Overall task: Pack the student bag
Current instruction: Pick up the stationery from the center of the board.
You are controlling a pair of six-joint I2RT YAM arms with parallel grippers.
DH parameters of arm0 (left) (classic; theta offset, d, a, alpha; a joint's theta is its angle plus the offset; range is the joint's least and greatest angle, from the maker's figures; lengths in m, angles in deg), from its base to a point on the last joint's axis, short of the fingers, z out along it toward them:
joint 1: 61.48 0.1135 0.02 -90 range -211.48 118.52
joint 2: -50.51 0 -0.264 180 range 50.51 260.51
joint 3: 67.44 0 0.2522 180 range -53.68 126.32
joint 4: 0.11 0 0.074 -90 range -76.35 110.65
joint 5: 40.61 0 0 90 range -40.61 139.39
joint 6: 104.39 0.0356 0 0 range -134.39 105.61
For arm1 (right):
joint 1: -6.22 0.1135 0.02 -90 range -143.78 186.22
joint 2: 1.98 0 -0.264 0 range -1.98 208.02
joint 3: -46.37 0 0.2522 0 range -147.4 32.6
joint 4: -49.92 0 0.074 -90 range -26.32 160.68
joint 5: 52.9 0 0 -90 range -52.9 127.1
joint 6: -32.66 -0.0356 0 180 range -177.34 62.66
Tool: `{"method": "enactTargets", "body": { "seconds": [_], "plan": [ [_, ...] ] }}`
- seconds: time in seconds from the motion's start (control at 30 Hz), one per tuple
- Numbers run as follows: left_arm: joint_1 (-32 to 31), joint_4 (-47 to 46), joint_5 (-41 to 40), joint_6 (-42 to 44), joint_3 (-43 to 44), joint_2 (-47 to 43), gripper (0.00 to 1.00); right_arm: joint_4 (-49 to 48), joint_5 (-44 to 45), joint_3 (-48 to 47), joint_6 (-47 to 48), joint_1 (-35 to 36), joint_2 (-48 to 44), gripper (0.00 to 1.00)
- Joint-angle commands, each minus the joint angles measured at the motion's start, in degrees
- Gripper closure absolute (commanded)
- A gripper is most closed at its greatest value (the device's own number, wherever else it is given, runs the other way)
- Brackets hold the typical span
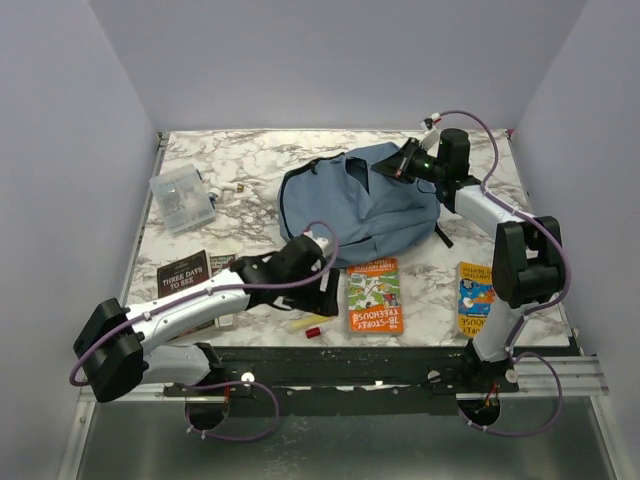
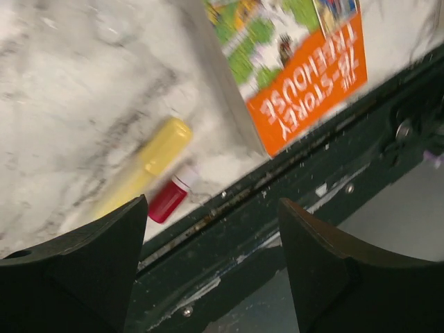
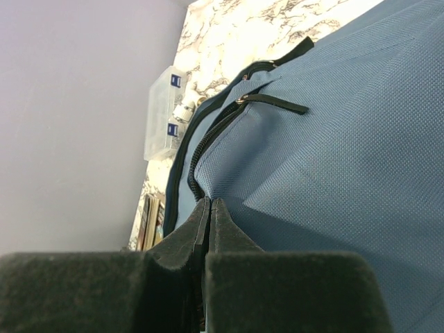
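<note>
The student bag (image 1: 365, 205) is a dusty-blue backpack lying at the middle back of the marble table. Its black zipper (image 3: 198, 149) runs along the edge in the right wrist view. My right gripper (image 1: 402, 163) (image 3: 210, 202) is shut at the bag's upper middle. Its tips pinch the blue fabric beside the zipper, and creases spread from them. My left gripper (image 1: 325, 298) (image 2: 214, 205) stands open over the table's front edge and holds nothing. A yellow marker (image 2: 149, 163) and a small red-capped item (image 2: 170, 198) lie just beyond its left finger.
An orange "Treehouse" book (image 1: 374, 295) (image 2: 298, 62) lies front centre and a yellow book (image 1: 474, 297) front right. A dark book (image 1: 184, 272) lies front left. A clear plastic box (image 1: 182, 196) (image 3: 161, 114) sits back left. The black rail (image 2: 291, 173) runs along the front edge.
</note>
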Motion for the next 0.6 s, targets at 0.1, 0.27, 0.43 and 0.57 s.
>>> {"method": "enactTargets", "body": {
  "seconds": [0.1,0.27,0.43,0.57],
  "plan": [
    [-16.1,8.4,-14.4,0.4,5.5,5.8,0.31,0.1,-0.1,-0.8,1.2,0.7,-0.9,0.99],
    [-21.7,12.7,-19.7,1.6,8.9,12.6,0.34,0.8,0.4,-0.8,2.0,1.3,-1.8,0.99],
    [-24.1,16.9,-22.5,3.4,12.7,18.9,0.42,1.0,0.3,-1.0,2.0,1.4,-1.4,0.99],
    [-24.3,18.2,-24.3,3.3,12.7,19.7,0.44,0.9,0.4,-1.0,2.1,1.4,-1.4,0.99]
  ]
}}
